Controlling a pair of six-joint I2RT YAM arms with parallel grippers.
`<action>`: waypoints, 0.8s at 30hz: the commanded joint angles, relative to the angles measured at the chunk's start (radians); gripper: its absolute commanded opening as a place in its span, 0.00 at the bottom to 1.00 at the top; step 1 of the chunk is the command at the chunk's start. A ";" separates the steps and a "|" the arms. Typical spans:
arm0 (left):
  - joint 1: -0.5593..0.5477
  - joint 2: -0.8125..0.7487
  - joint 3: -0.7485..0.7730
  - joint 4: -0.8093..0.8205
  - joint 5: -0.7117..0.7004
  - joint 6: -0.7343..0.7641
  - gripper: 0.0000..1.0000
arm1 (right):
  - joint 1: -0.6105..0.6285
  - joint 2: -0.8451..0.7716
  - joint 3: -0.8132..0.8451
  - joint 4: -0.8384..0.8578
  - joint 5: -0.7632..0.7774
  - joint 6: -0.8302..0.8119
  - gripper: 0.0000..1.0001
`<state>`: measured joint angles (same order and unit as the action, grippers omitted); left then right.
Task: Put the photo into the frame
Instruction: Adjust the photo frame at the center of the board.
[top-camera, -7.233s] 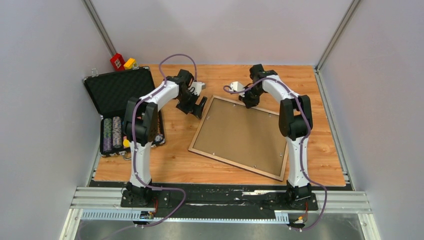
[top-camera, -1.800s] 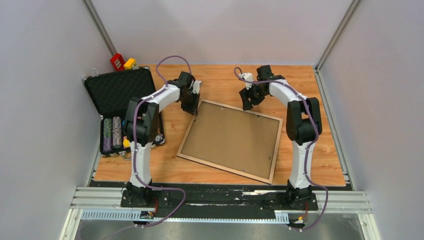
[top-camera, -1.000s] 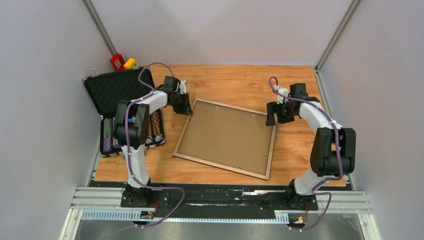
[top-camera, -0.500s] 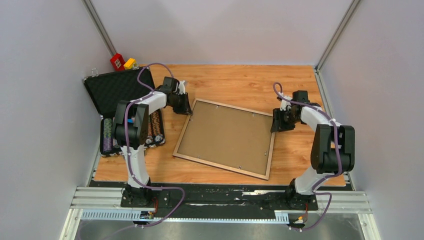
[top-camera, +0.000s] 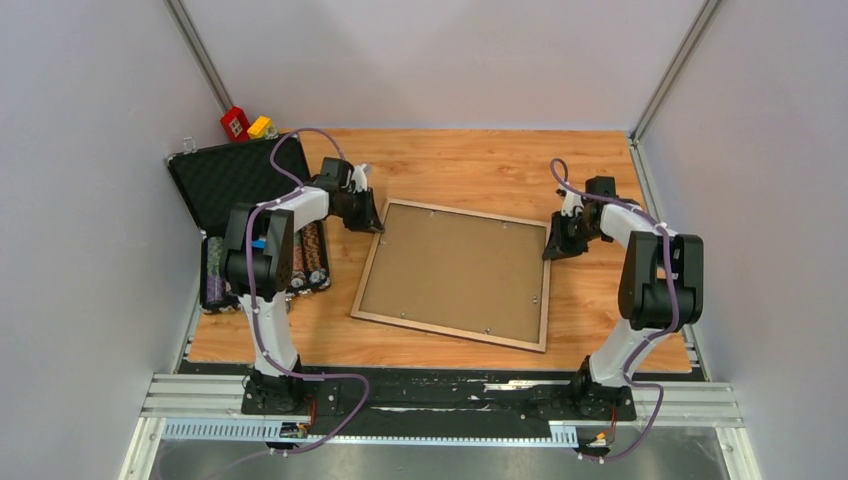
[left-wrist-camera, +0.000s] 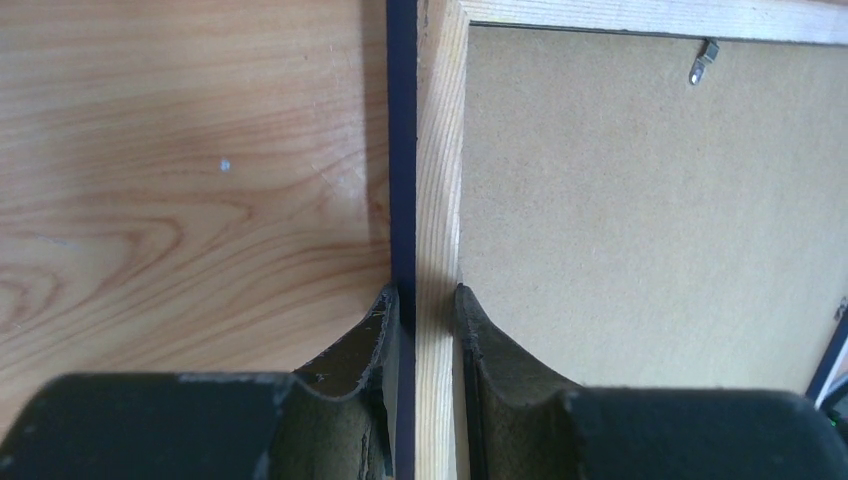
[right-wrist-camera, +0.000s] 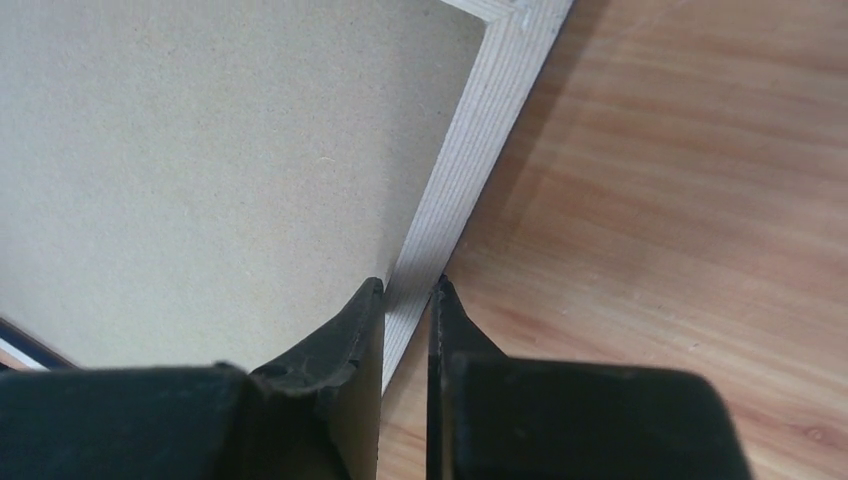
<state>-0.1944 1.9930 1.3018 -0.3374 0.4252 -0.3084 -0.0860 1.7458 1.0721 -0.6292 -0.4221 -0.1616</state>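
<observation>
The frame (top-camera: 450, 333) lies back-up on the table, its tan wood border round a plain brown backing panel (top-camera: 455, 270). My left gripper (top-camera: 378, 226) is shut on the frame's left rail near the far left corner. In the left wrist view the fingers (left-wrist-camera: 375, 335) pinch the tan rail (left-wrist-camera: 438, 150), whose navy front edge shows beside it. My right gripper (top-camera: 550, 252) is shut on the right rail near the far right corner. The right wrist view shows its jaws on either side of the pale rail (right-wrist-camera: 480, 130). The photo is hidden or out of view.
An open black foam-lined case (top-camera: 235, 185) with rows of poker chips (top-camera: 222, 270) lies just left of the left arm. Red and yellow toy blocks (top-camera: 240, 124) sit at the far left corner. Grey walls close in the table on three sides.
My right gripper has moved onto the frame's right rail and shut on it. The frame has turned slightly, its near right corner shifting left. The left gripper has shut on the left rail.
</observation>
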 joint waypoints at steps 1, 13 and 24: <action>0.006 -0.027 -0.064 -0.033 0.106 -0.007 0.00 | -0.008 0.050 0.081 0.046 0.010 -0.037 0.04; 0.006 -0.021 -0.164 0.032 0.236 -0.054 0.00 | -0.018 0.208 0.279 0.034 -0.015 -0.080 0.00; 0.006 -0.023 -0.202 0.039 0.310 -0.058 0.03 | -0.020 0.202 0.321 0.017 -0.055 -0.113 0.30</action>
<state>-0.1635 1.9553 1.1542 -0.1989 0.6285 -0.3622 -0.1104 1.9774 1.3857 -0.6388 -0.4232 -0.2386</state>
